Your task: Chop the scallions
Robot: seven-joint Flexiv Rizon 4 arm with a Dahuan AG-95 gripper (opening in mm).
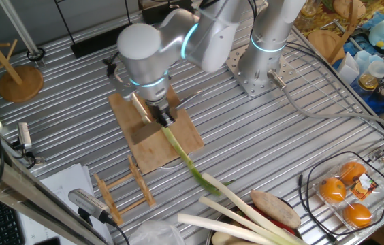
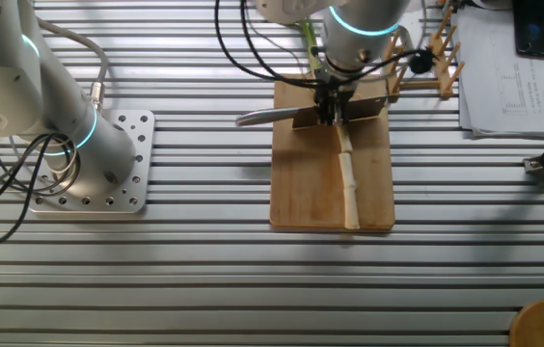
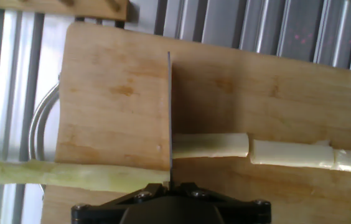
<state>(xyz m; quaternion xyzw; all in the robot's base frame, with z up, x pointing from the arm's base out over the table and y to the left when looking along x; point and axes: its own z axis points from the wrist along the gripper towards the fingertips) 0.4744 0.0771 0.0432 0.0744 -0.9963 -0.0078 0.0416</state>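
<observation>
The slatted metal table [image 2: 253, 280] fills both fixed views, and the arm [image 1: 178, 37] leans in over the wooden cutting board [image 2: 301, 193] lying on it. Beyond the board's far edge stands a small wooden rack [image 2: 426, 58]; off to one side on the table lie thicker pale stalks [image 1: 246, 221], untouched.

Now the scallion [image 1: 185, 160]: one long stalk laid along the board, its green leafy end running off the edge onto the table, its pale end on the wood. In the hand view the knife [image 3: 169, 118] stands edge-down right across it, blade apparently through the stalk and on the board. On one side of the blade the long uncut green length [image 3: 70, 175] trails away; on the other sit cut pale pieces [image 3: 290, 154] in a row, end to end, the nearest just against the blade.

The gripper [image 2: 332, 106] is pinching the knife, fingers pressed onto the top edge of its blade, blade hanging straight below. From the other fixed view the blade spans the board's width.

So we're mid-chop, a few pieces done, most of the stalk to go. My read: the next move calls for lifting the blade clear, stepping it along toward the green end, and pressing down squarely. The stalk looks slightly offset at the blade, so it may roll or drag.
</observation>
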